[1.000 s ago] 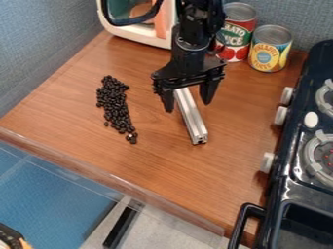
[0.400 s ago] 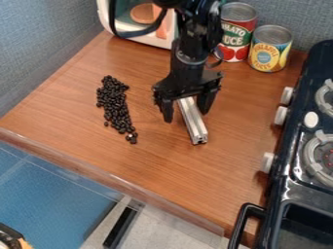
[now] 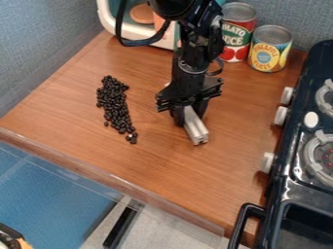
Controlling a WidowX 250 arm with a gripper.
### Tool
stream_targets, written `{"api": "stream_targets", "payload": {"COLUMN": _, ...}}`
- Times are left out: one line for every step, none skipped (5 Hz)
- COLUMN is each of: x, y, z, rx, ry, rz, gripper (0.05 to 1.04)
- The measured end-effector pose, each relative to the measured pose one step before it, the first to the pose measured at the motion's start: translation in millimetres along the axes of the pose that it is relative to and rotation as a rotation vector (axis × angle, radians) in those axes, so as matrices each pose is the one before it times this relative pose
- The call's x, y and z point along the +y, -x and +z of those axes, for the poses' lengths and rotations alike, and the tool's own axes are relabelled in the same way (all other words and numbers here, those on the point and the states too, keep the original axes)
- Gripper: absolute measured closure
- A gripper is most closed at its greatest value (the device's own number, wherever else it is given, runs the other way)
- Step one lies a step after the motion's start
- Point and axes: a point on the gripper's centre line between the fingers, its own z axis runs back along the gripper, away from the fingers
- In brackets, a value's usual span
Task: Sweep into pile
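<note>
Black hand (image 3: 189,115), pinching a silver metal bar (image 3: 197,132) mid-desk. Dark beans (image 3: 116,108), one long patch, apart from the bar, toward the left edge of the desk (image 3: 162,165). Red can (image 3: 234,38), yellow can (image 3: 269,54): upright, far edge. Black stove (image 3: 294,187): right edge.
</note>
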Motion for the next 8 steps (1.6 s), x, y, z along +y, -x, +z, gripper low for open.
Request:
{"api": "stream_targets", "payload": {"x": -2.65, "y": 0.97, "z": 1.45, "rx": -0.0001, "ry": -0.0006, "rz": 0.0012, "gripper": 0.696}}
{"api": "stream_targets", "payload": {"x": -5.61, "y": 4.73, "z": 5.08, "rx": 0.0493, "ry": 0.0146, "rz": 0.0552, "gripper": 0.696}}
{"api": "stream_targets", "payload": {"x": -14.84, "y": -4.37, "z": 39.45, "rx": -0.0269, "ry": 0.0746, "rz": 0.1033, "gripper": 0.696}}
{"api": "stream_targets", "payload": {"x": -4.65, "y": -0.5, "z": 29.91, "rx": -0.0143, "ry": 0.0522, "rz": 0.1361, "gripper": 0.696}}
{"api": "stream_targets", "payload": {"x": 13.93, "y": 6.69, "z": 6.68, "rx": -0.0338, "ry": -0.0072, "rz": 0.1912, "gripper": 0.696}}
{"api": "stream_targets", "payload": {"x": 27.39, "y": 14.84, "z": -9.84, "rx": -0.0443, "ry": -0.0817, "rz": 0.1775, "gripper": 0.696}}
{"api": "stream_targets", "payload": {"x": 26.29, "y": 1.26, "z": -4.16, "rx": -0.0142, "ry": -0.0335, "rz": 0.146, "gripper": 0.696}}
{"api": "stream_targets", "payload": {"x": 26.18, "y": -2.3, "z": -7.58, "rx": -0.0029, "ry": -0.0382, "rz": 0.0703, "gripper": 0.696}}
